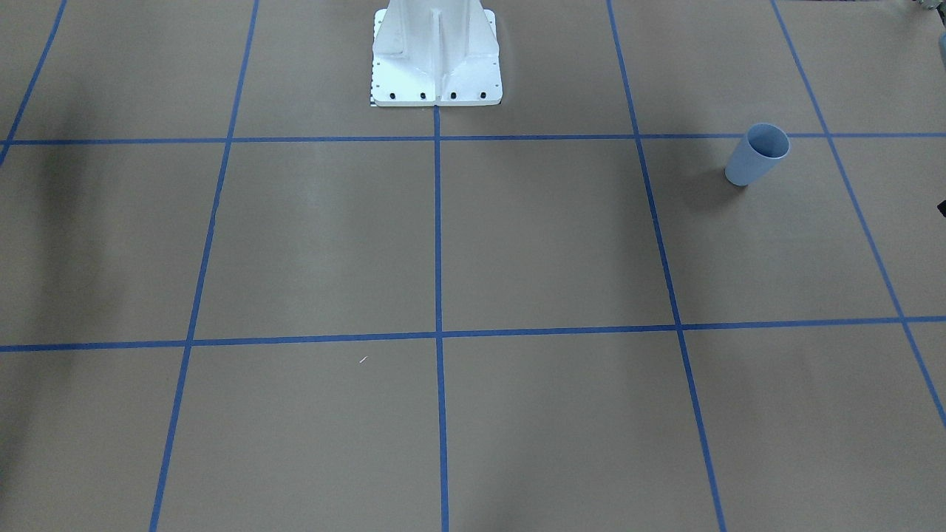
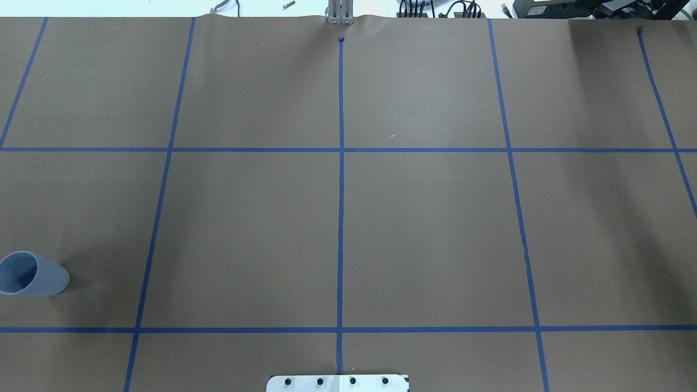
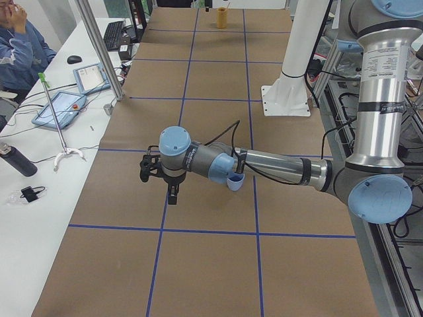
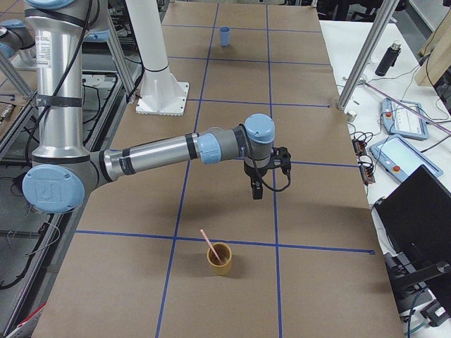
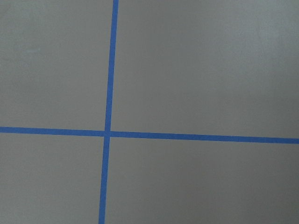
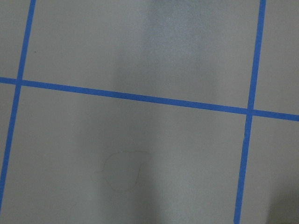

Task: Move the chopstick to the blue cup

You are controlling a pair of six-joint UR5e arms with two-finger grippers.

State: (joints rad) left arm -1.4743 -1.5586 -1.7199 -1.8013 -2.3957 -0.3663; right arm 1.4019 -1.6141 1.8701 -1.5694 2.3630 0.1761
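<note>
In the left side view the left arm (image 3: 277,168) stretches level from right edge to frame centre, left end effector (image 3: 172,195) pointing straight down. In the right side view the right arm (image 4: 148,156) stretches level from left edge to centre, right end effector (image 4: 257,191) pointing down. Finger state unreadable on both.

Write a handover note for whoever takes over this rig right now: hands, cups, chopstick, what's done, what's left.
Left hand: over the table, near the blue cup; cannot tell whether it is open or shut.
Right hand: over the table, apart from the yellow cup; cannot tell either.
Chopstick: leaning in the yellow cup at the robot's right end.
The blue cup stands upright at the left end, no chopstick in it.
Done: nothing yet.
Left: grasp the chopstick, carry it across, put it in the blue cup.
</note>
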